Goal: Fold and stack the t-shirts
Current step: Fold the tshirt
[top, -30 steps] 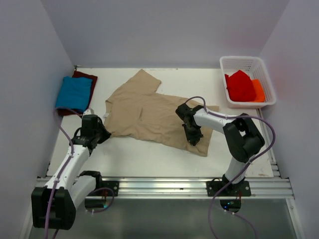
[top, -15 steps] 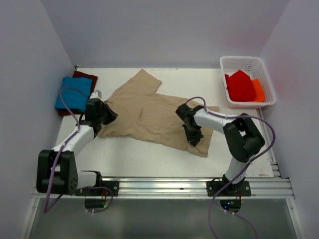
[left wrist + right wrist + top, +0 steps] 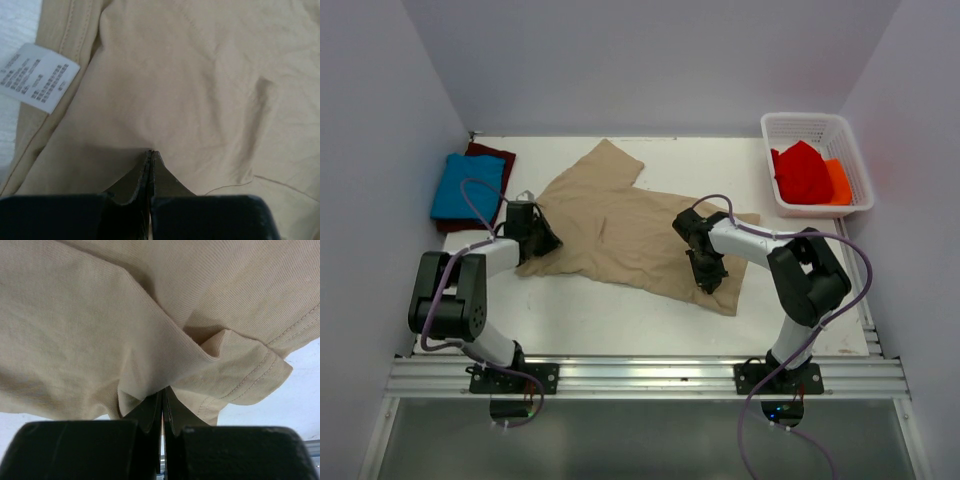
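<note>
The tan t-shirt [image 3: 620, 225] lies spread across the middle of the table, its white label [image 3: 37, 75] near the collar. My left gripper [image 3: 542, 243] is shut, its tips [image 3: 151, 151] resting on flat tan cloth at the shirt's left side, with no fold seen between them. My right gripper [image 3: 708, 280] is shut on a bunched fold of the tan t-shirt [image 3: 165, 340] near its lower right hem, the cloth gathering at the tips [image 3: 164, 388]. A folded blue t-shirt [image 3: 468, 187] rests on a dark maroon t-shirt [image 3: 492, 154] at the far left.
A white basket [image 3: 850, 135] at the back right holds a red cloth [image 3: 802, 172] and an orange cloth [image 3: 838, 180]. White walls close in the table on three sides. A metal rail [image 3: 650, 375] runs along the near edge.
My left arm has swung in from the table's left side, and its shut gripper now sits on the tan shirt's left part. The right arm has not moved.
</note>
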